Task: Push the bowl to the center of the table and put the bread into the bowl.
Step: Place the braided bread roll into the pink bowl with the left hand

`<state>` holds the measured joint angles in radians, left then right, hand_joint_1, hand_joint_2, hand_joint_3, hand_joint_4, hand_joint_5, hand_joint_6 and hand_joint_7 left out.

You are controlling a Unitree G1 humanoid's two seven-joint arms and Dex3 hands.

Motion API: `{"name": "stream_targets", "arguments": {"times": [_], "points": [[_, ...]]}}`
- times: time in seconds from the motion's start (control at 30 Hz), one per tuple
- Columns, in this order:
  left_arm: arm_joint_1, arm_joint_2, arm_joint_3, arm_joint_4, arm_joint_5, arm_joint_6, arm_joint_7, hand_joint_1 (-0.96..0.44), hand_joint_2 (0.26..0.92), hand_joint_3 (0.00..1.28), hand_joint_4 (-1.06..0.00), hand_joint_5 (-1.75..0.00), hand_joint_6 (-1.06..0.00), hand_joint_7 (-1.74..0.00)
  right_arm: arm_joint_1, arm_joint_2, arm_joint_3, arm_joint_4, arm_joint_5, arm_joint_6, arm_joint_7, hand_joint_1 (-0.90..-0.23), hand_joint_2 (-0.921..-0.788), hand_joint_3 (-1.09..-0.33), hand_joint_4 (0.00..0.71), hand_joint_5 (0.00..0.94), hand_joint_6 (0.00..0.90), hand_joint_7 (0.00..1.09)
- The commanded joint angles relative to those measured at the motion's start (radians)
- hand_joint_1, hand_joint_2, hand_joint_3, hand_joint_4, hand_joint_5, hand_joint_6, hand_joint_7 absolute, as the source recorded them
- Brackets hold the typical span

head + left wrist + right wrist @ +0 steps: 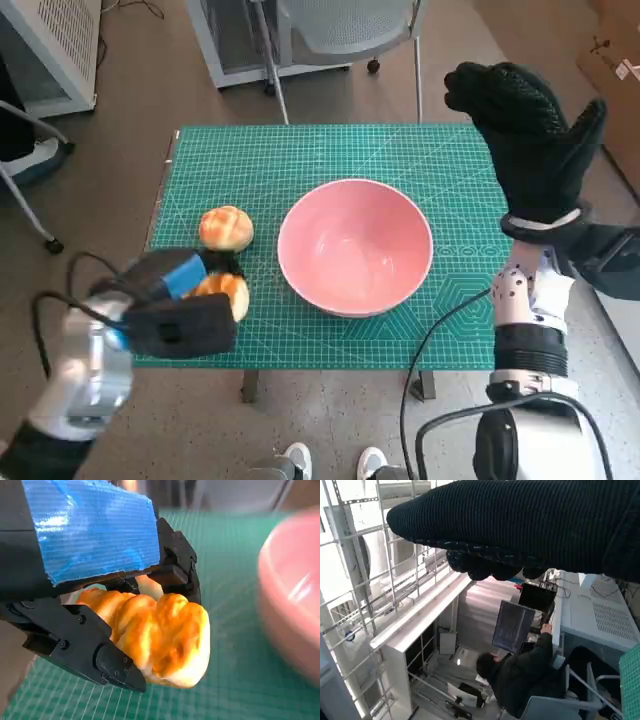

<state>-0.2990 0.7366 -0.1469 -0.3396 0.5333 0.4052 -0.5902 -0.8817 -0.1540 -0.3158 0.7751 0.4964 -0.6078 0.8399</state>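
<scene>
A pink bowl (355,245) sits near the middle of the green cutting mat (400,150); its rim (292,595) shows blurred in the left wrist view. My left hand (180,300) grips a golden bread roll (160,640) between its black fingers (107,662), at the mat's front left; in the head view the roll (226,292) peeks out beside the hand. A second round roll (226,228) lies on the mat just behind it. My gloved right hand (530,130) is raised over the mat's right edge, fingers together and thumb apart, holding nothing.
A grey chair (340,30) stands behind the table, white cabinets (60,40) at the far left. Shoes (330,462) show at the table's front edge. The right wrist view looks off across the room at a seated person (525,675) by a monitor.
</scene>
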Motion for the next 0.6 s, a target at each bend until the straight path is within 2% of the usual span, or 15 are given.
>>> {"name": "stream_targets", "arguments": {"times": [0.03, 0.2, 0.33, 0.6], "points": [[-0.033, 0.006, 0.059, -0.092, -0.021, 0.001, -0.009, 0.00, 0.918, 0.05, -0.72, -1.14, -0.64, -1.15, 0.009, 0.002, -0.005, 0.025, 0.004, 0.001, 0.009, -0.649, -0.921, -0.693, 0.351, 0.000, 0.458, 0.00], [-0.097, -0.011, 0.086, -0.135, -0.024, -0.029, 0.019, 0.00, 0.912, 0.03, -0.78, -1.05, -0.67, -1.14, 0.005, 0.003, -0.003, 0.031, 0.008, 0.002, 0.010, -0.649, -0.921, -0.693, 0.350, 0.000, 0.458, 0.00], [-0.164, -0.032, 0.071, -0.126, -0.024, -0.074, 0.050, 0.00, 0.904, 0.01, -0.82, -1.00, -0.69, -1.12, 0.005, 0.004, -0.001, 0.030, 0.009, 0.004, 0.009, -0.649, -0.921, -0.693, 0.350, 0.000, 0.458, 0.00], [-0.327, -0.120, -0.056, -0.035, 0.049, -0.134, 0.085, 0.00, 0.898, 0.00, -0.83, -1.01, -0.72, -1.07, 0.011, 0.006, 0.001, 0.021, 0.010, 0.004, 0.009, -0.649, -0.921, -0.693, 0.351, 0.001, 0.459, 0.00]]}}
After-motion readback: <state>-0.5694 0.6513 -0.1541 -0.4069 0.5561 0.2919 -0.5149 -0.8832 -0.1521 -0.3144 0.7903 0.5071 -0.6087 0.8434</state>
